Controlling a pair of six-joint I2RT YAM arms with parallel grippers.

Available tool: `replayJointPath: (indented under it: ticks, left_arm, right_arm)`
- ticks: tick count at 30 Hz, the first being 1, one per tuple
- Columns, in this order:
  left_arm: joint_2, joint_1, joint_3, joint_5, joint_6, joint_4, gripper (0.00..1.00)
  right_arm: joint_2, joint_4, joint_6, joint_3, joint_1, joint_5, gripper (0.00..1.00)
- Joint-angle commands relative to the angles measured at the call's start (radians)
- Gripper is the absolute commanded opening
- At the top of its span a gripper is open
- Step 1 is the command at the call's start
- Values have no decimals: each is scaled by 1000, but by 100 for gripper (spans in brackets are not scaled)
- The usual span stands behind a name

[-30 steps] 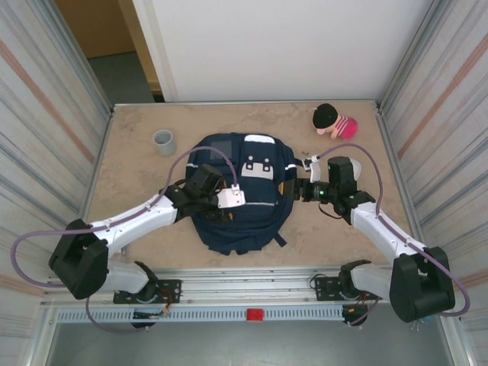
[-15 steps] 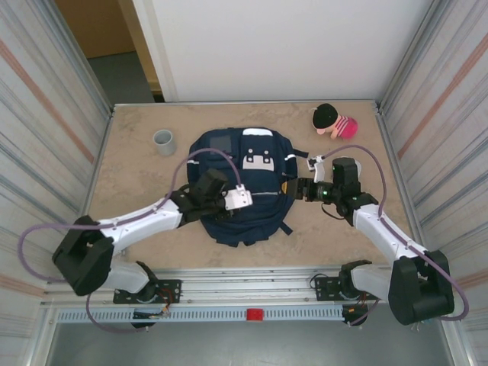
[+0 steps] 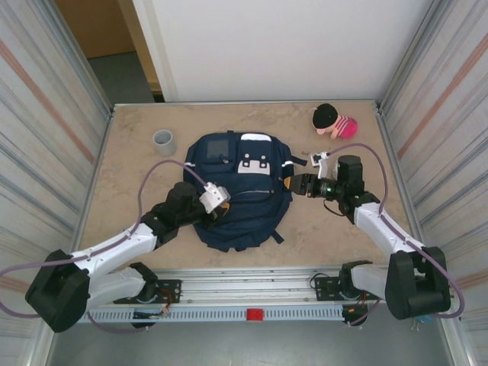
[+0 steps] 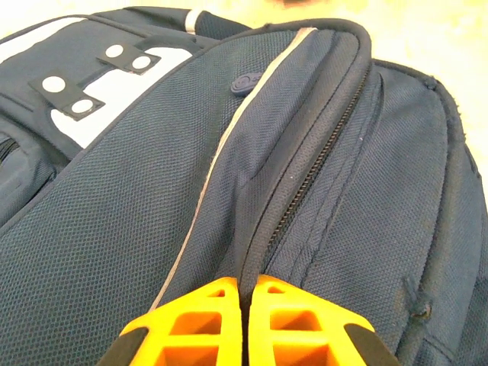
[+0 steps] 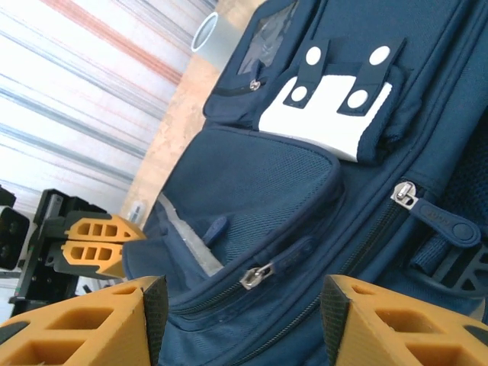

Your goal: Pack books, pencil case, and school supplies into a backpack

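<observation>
**Left gripper** (image 4: 244, 293): the jaws are pressed together. The raised fold beside the main zip of the backpack (image 3: 244, 202) runs straight in between them, so we read this as a pinch on that fold, at the bag's near left part.

**Right gripper** (image 5: 242, 296): the jaws stand apart at the bag's right edge, with blue fabric across the gap. We cannot tell whether it clamps the bag or merely sits against it.

**Backpack:** it lies flat, front pocket up, in the middle of the surface (image 3: 130, 175). The main zip looks done up in the left wrist view. From the right wrist, a pale reflective strip shows on the bag's outside near the left gripper.

**Risks (our judgement):**
- The pinch is on thin fabric only. A pull could slip off the fold.
- A pull could also drag the whole bag instead of lifting the fold, since nothing clearly pins it.
- If the right gripper is not clamped, any tug would slide the bag left or toward the near edge.
- A zip pull (image 5: 257, 276) lies just ahead of the right gripper, and closing there could catch it.
- The left arm's cable (image 3: 156, 171) loops beside the bag and could snag on a swing.

**Room:**
- There is bare surface to the left of the bag.
- The grey cup (image 3: 164, 141) stands near the bag's far left corner.
- The right side is open, with the plush toy (image 3: 334, 120) well apart at the far right.
- At the near edge the bag lies close to the rail (image 3: 252, 284), so there is little margin there.
- The side walls (image 3: 53, 130) hem in both arms.
</observation>
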Motion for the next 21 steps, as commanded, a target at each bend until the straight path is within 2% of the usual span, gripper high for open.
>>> replayJointPath:
  ticks: [1, 8, 21]
  left_arm:
    - [-59, 41, -25, 81, -146, 133, 0]
    - [-108, 110, -94, 191, -251, 209, 0]
    - [-131, 139, -124, 230, -274, 227, 0]
  right_arm:
    - [30, 50, 43, 37, -10, -48, 57]
    - [89, 94, 69, 68, -11, -86, 57]
    - [215, 149, 48, 118, -7, -138, 57]
